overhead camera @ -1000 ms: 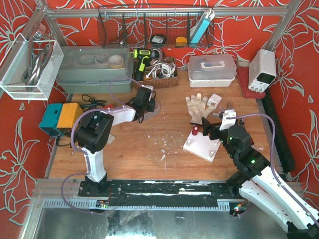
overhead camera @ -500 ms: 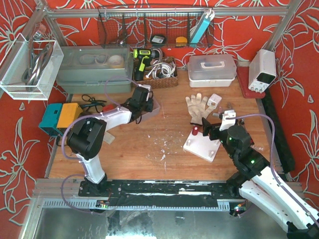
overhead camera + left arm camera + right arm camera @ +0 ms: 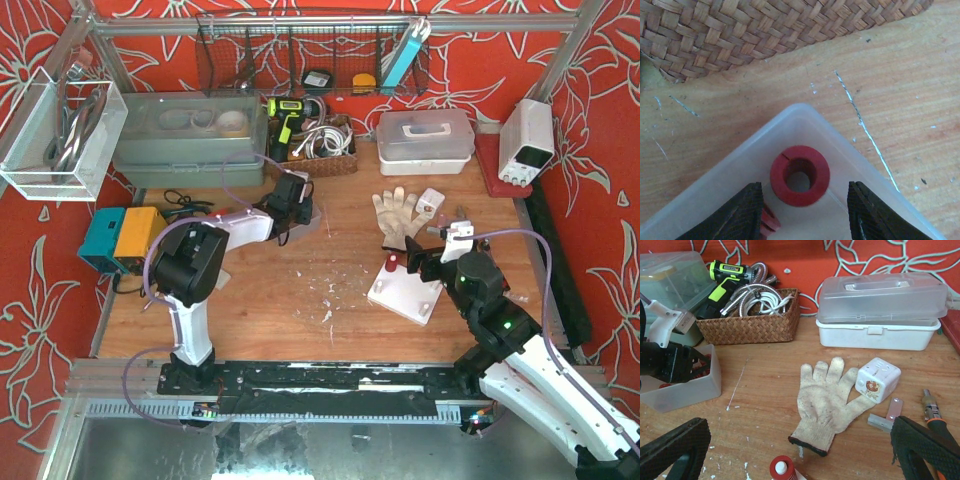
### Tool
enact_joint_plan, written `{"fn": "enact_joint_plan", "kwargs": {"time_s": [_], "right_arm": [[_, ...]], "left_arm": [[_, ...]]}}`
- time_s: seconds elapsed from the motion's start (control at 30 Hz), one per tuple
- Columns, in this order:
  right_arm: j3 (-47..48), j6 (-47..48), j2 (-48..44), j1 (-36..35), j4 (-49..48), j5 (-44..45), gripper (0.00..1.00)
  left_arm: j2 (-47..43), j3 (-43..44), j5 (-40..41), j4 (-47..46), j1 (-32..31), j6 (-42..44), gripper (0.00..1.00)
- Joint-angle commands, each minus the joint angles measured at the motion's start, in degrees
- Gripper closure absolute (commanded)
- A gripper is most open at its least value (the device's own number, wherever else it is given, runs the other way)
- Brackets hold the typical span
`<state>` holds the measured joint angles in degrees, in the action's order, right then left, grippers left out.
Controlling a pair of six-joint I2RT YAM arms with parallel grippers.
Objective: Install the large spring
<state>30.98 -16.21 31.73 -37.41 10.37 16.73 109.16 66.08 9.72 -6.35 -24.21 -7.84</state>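
Observation:
Seen end-on in the left wrist view, a red hollow spring (image 3: 800, 175) lies in the corner of a translucent tray (image 3: 830, 132). My left gripper (image 3: 805, 210) hangs over the tray, open, one black finger on each side of the spring and clear of it. A second red piece (image 3: 768, 220) peeks out beside the left finger. From above, the left gripper (image 3: 297, 208) is at the tray (image 3: 312, 214) near the back. My right gripper (image 3: 797, 447) is wide open and empty above a white block (image 3: 405, 293) carrying a red post (image 3: 781, 468).
A wicker basket (image 3: 322, 150) of hoses stands just behind the tray. A work glove (image 3: 394, 214), a white cube (image 3: 431, 203) and a small metal bracket (image 3: 887, 416) lie behind the block. A lidded box (image 3: 425, 140), a grey bin (image 3: 190, 135) and a power supply (image 3: 527, 140) line the back.
The left arm's elbow swung left and came back, while its gripper stayed at the tray. The right arm has not moved.

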Motion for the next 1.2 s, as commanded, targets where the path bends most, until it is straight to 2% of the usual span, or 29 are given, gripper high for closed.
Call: {"fn": "enact_joint_plan", "kwargs": {"time_s": [0.0, 0.27, 0.57, 0.7, 1.17], "right_arm": [[-0.18, -0.10, -0.48, -0.03, 0.35, 1.64, 0.01], [-0.23, 0.01, -0.71, -0.04, 0.62, 2.14, 0.01], [-0.47, -0.05, -0.73, -0.03, 0.70, 2.78, 0.01], [-0.64, -0.14, -0.64, -0.03, 0.61, 2.86, 0.01], [-1.19, -1.10, 0.63, -0.03, 0.19, 1.70, 0.01]], "left_arm": [[2.96, 2.24, 0.98, 1.01, 0.22, 0.54, 0.50], [6.54, 4.62, 2.40, 0.55, 0.38, 0.56, 0.52], [5.84, 3.79, 2.20, -0.63, 0.41, 2.71, 0.68], [3.67, 2.83, 0.97, -0.52, 0.39, 3.02, 0.76], [-7.05, -6.35, -0.61, -0.54, 0.34, 3.22, 0.87]]}}
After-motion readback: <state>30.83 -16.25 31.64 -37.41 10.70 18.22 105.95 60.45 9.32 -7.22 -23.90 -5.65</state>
